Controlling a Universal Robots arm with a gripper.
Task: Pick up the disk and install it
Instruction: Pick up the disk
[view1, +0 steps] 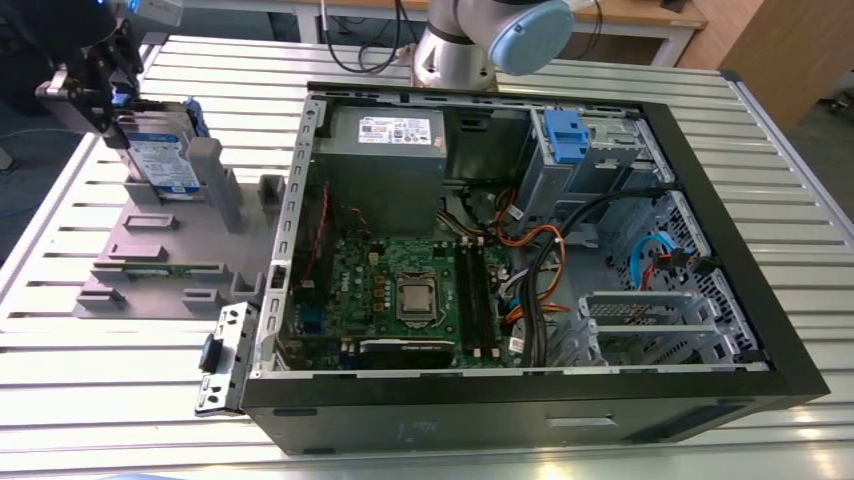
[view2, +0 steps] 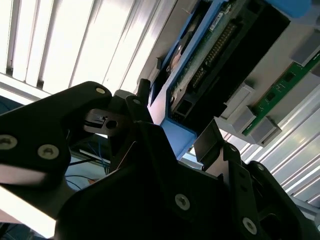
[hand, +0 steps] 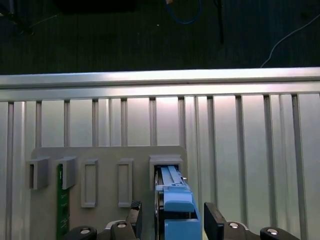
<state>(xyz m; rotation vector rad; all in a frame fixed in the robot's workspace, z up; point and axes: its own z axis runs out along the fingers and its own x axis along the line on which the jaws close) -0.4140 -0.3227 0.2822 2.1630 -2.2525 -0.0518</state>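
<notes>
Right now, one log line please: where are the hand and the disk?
hand: at disk | disk: upright in grey holder | case: open, disk not installed

Blue-framed silver disk (view1: 155, 152), grey holder (view1: 150, 250), green motherboard (view1: 390, 282), black case (view1: 534, 412)

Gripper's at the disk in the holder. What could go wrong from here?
1. The disk stands in a narrow slot of the grey holder; if the gripper sits off-centre, it might tilt or bind.
2. Loose cables lie near the case's drive bay and could snag it.
</notes>
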